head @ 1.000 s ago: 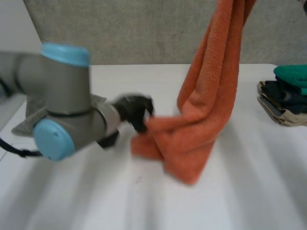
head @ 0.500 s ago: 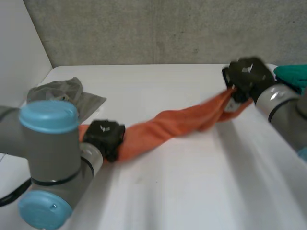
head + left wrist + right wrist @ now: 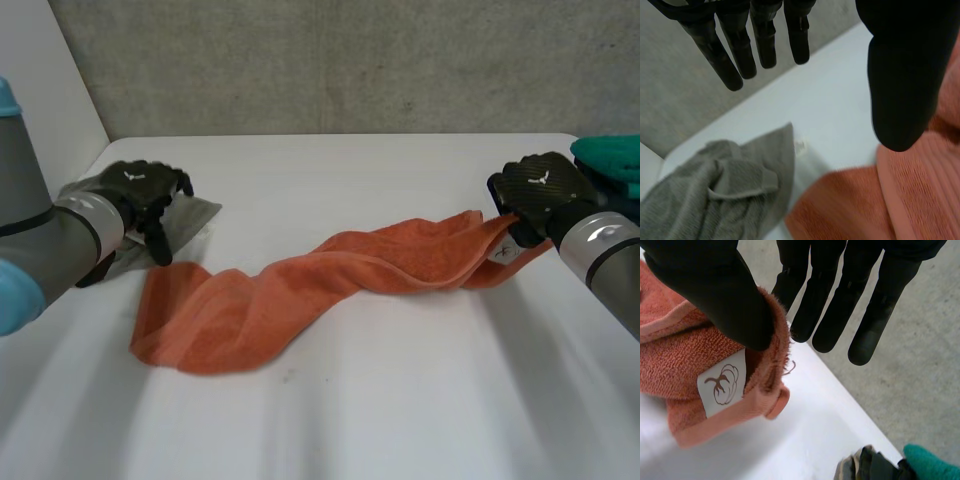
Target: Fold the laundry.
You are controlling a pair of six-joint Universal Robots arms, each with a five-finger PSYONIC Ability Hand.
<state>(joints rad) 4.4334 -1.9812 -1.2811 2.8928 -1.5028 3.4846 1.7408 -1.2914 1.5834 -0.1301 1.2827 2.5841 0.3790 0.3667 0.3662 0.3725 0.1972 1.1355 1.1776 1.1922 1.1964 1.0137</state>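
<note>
Now the table (image 3: 400, 420) is carrying nearly the whole towel (image 3: 300, 285), which is lying as a loose, twisted orange band. It is running from the near left, where it is spreading flat, to the right, where its last corner is rising off the surface. The left arm (image 3: 40, 235) is drawing back to the left. The left hand (image 3: 140, 195) is hanging free, fingers straight and parted from the thumb, gripping nothing, just above the towel's left end and the grey cloth (image 3: 195, 212) beside it. The right hand (image 3: 540, 192) is pinching the right corner between thumb and straight fingers, close to the pile (image 3: 608, 160) of folded clothes at the far right. The label (image 3: 722, 382) is showing just below the thumb. A second ago the towel was hanging tall from above with the left hand at its lower corner. Half a second ago both hands were stretching it into a tight rope over the table. Now it is sagging down, and its left end is lying released. By my reading, the laying-out step is nearing its end, but the cloth is lying twisted rather than flat, so it is probably needing spreading before any fold.
</note>
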